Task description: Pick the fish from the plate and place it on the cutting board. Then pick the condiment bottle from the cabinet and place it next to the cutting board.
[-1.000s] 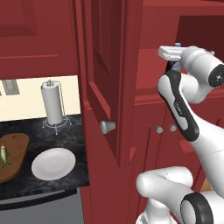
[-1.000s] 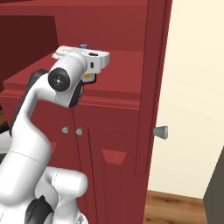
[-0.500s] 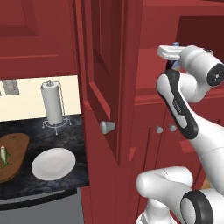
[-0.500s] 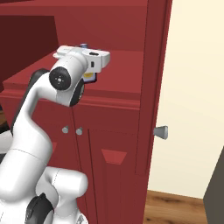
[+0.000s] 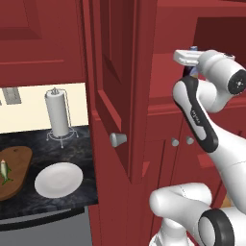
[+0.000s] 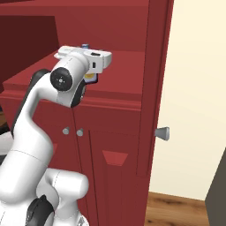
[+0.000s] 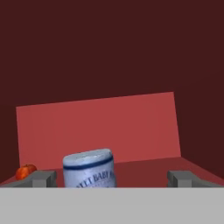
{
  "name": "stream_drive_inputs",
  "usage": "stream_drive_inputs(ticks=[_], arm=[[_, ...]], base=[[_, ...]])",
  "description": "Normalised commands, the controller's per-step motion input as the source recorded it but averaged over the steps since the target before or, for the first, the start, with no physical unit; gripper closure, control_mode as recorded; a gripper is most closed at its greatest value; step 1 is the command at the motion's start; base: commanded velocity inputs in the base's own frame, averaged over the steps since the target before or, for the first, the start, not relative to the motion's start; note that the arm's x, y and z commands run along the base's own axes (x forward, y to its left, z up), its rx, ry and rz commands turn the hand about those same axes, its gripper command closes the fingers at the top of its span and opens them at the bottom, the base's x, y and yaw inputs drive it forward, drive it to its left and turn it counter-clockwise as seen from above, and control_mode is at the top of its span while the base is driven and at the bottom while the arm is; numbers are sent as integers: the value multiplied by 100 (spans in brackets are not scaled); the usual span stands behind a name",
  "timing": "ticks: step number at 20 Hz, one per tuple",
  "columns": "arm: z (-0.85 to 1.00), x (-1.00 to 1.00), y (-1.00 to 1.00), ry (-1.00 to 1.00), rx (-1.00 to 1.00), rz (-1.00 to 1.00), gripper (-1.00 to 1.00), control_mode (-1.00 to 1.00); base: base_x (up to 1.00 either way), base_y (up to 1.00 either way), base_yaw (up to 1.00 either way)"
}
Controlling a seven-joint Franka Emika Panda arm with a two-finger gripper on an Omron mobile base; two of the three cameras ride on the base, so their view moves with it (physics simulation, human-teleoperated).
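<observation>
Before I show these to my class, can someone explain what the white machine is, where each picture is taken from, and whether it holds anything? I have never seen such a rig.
The white machine is a robot arm on a driving base, in a rendered kitchen. Two pictures come from cameras on the base, behind the arm to its left and right. The third looks along the pincer itself.

On the dark counter, the fish lies on the cutting board, beside the bare plate and a paper towel roll.

The arm reaches into the cabinet recess. The pincer is open and holds nothing; the condiment bottle stands between its fingertips.
</observation>
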Motion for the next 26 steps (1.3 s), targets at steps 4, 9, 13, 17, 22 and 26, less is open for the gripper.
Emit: stream_drive_inputs(ticks=[4,9,13,17,22,26], arm=[[0,0,-4,0,0,0,-100,-100],[0,0,0,0,0,0,100,-100],[0,0,0,0,0,0,100,-100],[0,0,-7,0,0,0,100,-100],[2,-1,-7,0,0,0,100,-100],[0,-3,-3,0,0,0,100,-100]], base=[[0,0,0],[0,0,0],[0,0,0],[0,0,0],[0,0,0],[0,0,0]])
